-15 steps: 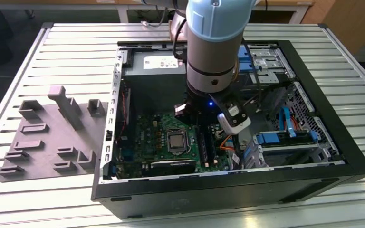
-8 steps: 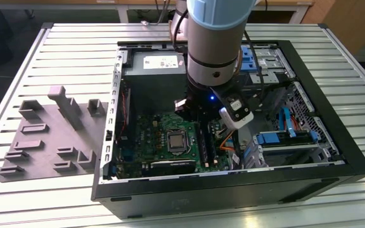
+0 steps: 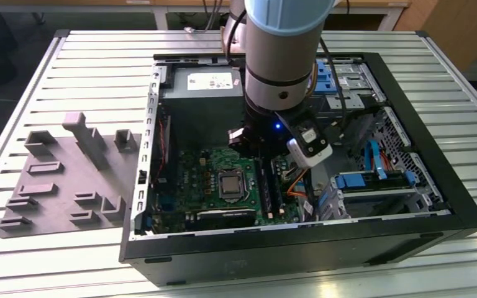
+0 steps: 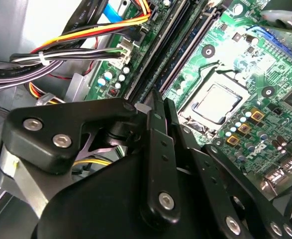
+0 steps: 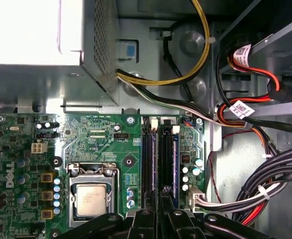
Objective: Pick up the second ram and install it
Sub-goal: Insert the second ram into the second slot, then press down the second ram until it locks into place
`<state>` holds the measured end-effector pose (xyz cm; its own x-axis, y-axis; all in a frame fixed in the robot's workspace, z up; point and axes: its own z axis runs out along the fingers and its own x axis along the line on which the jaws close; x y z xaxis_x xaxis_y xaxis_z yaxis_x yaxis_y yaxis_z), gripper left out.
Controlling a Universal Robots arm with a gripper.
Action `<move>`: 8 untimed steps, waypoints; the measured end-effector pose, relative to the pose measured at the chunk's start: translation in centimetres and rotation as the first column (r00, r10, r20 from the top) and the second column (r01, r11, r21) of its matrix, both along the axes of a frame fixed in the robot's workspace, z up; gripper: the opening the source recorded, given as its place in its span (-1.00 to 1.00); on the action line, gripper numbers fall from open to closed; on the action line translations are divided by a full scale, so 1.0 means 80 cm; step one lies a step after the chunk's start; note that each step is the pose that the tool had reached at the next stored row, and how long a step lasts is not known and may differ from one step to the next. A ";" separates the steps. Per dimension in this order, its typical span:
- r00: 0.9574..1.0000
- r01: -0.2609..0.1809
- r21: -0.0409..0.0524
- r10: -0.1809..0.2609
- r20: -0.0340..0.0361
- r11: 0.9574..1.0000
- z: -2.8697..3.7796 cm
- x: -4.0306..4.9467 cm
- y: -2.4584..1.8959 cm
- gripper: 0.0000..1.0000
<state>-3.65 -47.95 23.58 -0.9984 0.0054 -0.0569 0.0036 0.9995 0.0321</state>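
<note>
Now the end effector [image 5: 160,211] sits low inside the computer case [image 3: 437,205], fingers pinched narrow but empty, just over the ram modules already standing in the slots.

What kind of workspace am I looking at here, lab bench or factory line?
Likely a lab or workshop bench: an open computer case lies on a slatted metal table, beside a grey fixture tray, with the gripper over the motherboard.

Grey tray [image 3: 56,180] beside open computer case [image 3: 437,205]; processor [image 5: 91,199] on motherboard [image 5: 101,132].
</note>
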 end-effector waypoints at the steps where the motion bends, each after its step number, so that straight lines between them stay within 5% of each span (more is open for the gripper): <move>1: 1.000 0.000 0.000 0.000 0.000 1.000 0.0001 0.000 0.0000 -0.65; 2: 1.000 0.000 0.000 0.000 0.000 1.000 0.0002 0.000 0.0000 -0.79; 8: 1.000 0.000 0.000 0.000 0.000 1.000 0.0021 0.000 0.0000 -0.79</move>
<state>-3.65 -47.95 23.75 -0.9984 0.0054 -0.0570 0.0036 0.9995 0.0321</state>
